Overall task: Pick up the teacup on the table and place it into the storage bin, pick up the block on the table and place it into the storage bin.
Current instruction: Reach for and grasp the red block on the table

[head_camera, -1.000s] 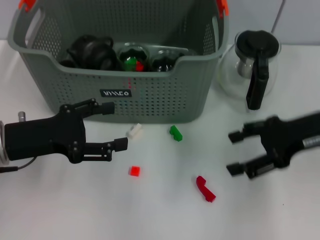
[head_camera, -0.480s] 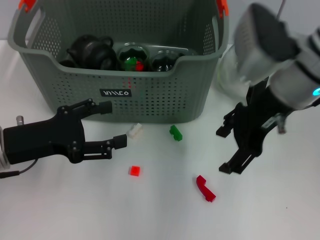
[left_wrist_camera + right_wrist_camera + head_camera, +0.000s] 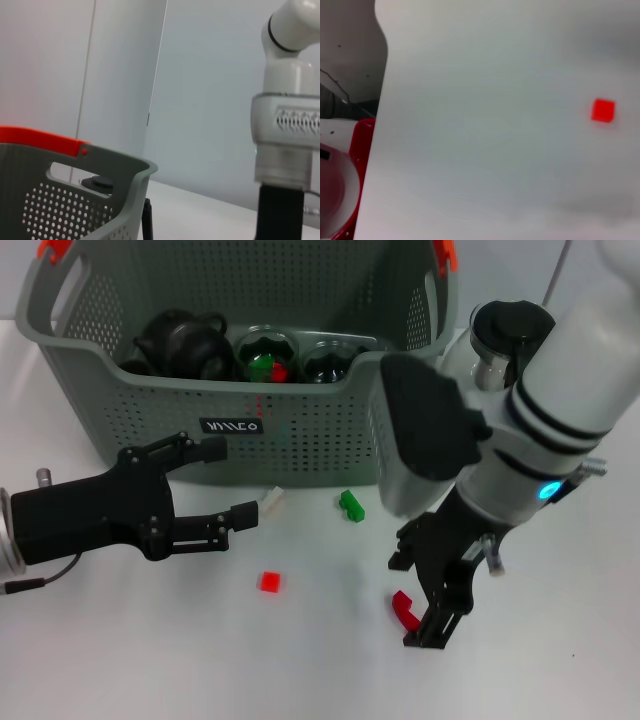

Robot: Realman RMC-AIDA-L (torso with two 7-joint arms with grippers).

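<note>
The grey-green storage bin (image 3: 300, 440) stands at the back of the white table; its rim and an orange clip (image 3: 40, 139) show at the lower left of the left wrist view. No teacup shows on the table. Four small blocks lie in front of the bin: white (image 3: 268, 499), green (image 3: 351, 506), red-orange (image 3: 269, 582) and dark red (image 3: 402, 606). My right gripper (image 3: 409, 600) points down at the dark red block, open, with a finger on either side of it. My left gripper (image 3: 231, 483) hovers open at the left, just in front of the bin and near the white block.
Glass cups (image 3: 262, 358) and a black teapot (image 3: 180, 340) lie inside the bin. A glass pot with a black lid (image 3: 508, 332) stands right of the bin, partly behind my right arm. The right wrist view shows the table's edge and the red-orange block (image 3: 603, 110).
My right arm has swung in from the right side and come down over the dark red block. The left gripper has hardly moved. No block has shifted.
</note>
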